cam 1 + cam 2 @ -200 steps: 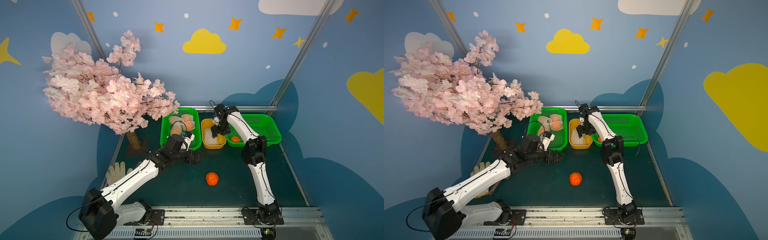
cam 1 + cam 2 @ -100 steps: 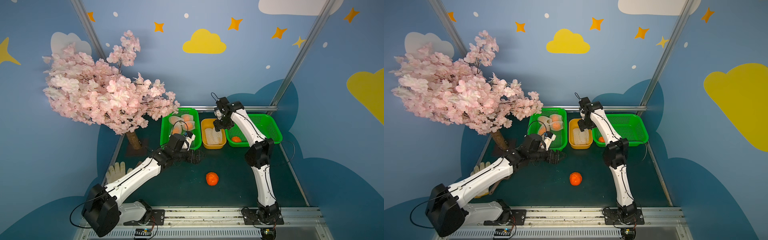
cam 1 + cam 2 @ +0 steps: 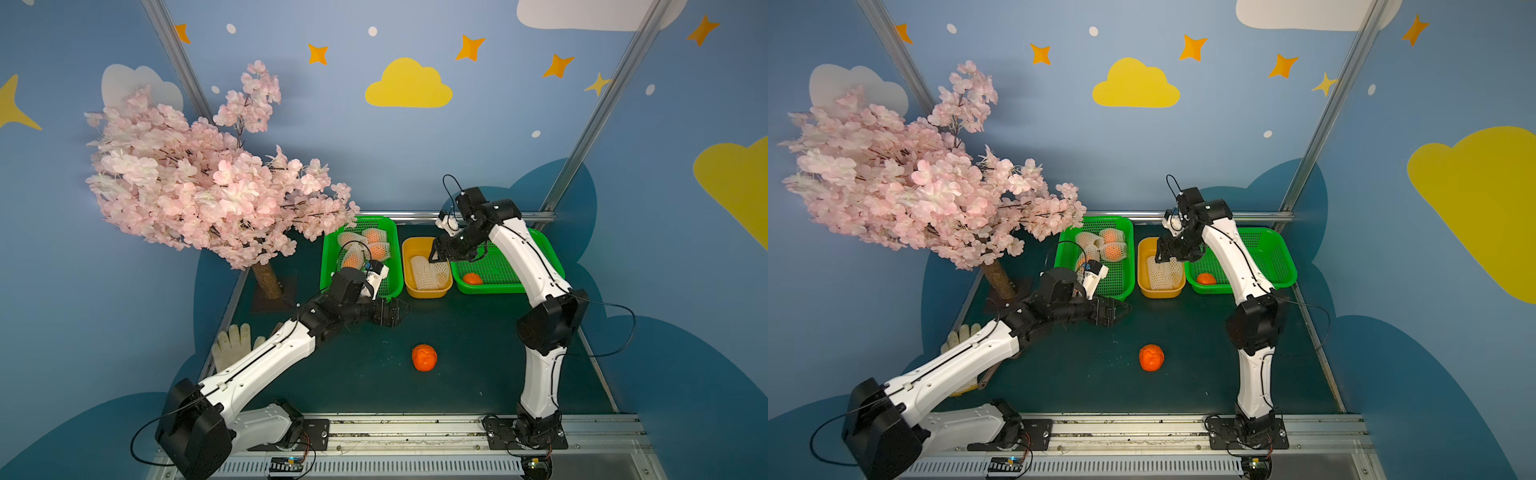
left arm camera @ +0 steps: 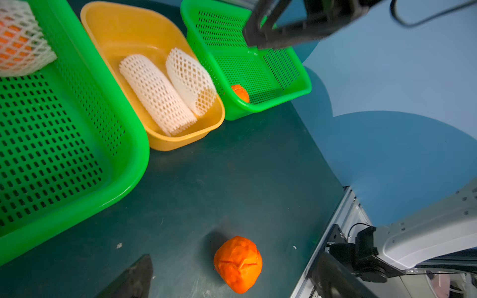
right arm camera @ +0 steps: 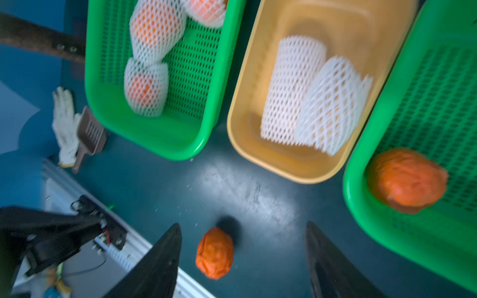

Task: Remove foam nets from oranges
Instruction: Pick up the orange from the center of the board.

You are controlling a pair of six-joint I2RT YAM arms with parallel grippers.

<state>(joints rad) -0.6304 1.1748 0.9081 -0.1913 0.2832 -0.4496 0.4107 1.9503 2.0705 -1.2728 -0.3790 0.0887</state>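
In both top views the right gripper (image 3: 439, 258) hangs over the yellow tub (image 3: 428, 294), jaws parted and empty. Two foam nets (image 3: 424, 272) lie inside the tub with no fruit in them. The left gripper (image 3: 390, 311) sits low over the mat (image 3: 478, 353), just in front of the tub and to its left, jaws wide and holding nothing. The netted oranges (image 3: 376, 249) lie in the green basket (image 3: 325, 266) on the tub's left. One bare orange (image 3: 472, 278) lies in the second green basket (image 3: 498, 287) on the tub's right. A loose orange (image 3: 424, 357) rests on the mat well in front of the tub, apart from both grippers. Left wrist view: both fingertips show (image 4: 139, 271), wide apart, so the jaws are open. The loose orange (image 4: 238, 263) lies near the fingertips, untouched. Right wrist view, blurred: both fingers (image 5: 154, 263) stand well apart with nothing between them, and the loose orange (image 5: 214, 252) lies on the mat in front of the tub. Assessment: the step in hand appears to be collecting the loose orange for the basket right of the tub. Recommended: descend squarely, straddle the fruit's widest part and close softly, as the skin looks creased. Lift clear of the basket rim before crossing, and keep the left arm out of the path.
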